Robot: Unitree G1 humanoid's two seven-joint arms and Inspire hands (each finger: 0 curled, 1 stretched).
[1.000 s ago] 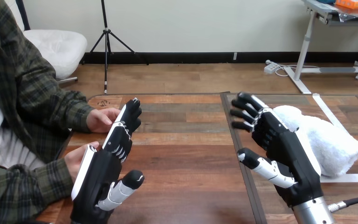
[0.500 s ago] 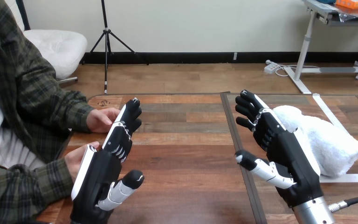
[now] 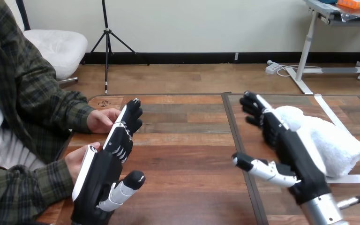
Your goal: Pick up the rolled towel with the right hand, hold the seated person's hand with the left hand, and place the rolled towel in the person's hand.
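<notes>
None of the task's three steps looks done. The rolled towel point(image 3: 333, 140) lies on the table point(image 3: 187, 140) at the right, inside a white tape outline point(image 3: 342, 178), and nothing grips it. The right hand point(image 3: 293, 152) stands just beside the towel's left side with its fingers straight and its thumb spread wide toward the table's middle. It is open and holds nothing, and whether its back touches the towel cannot be told. At the left, the left hand point(image 3: 103, 176) is also open, with its fingers stretched forward. It stands close beside the person's nearer hand point(image 3: 77, 159), and its fingertips reach near the person's farther hand point(image 3: 99, 121), but no finger curls round either. Judging from this, grasping the towel comes first, then holding the person's hand and placing the towel in it.
</notes>
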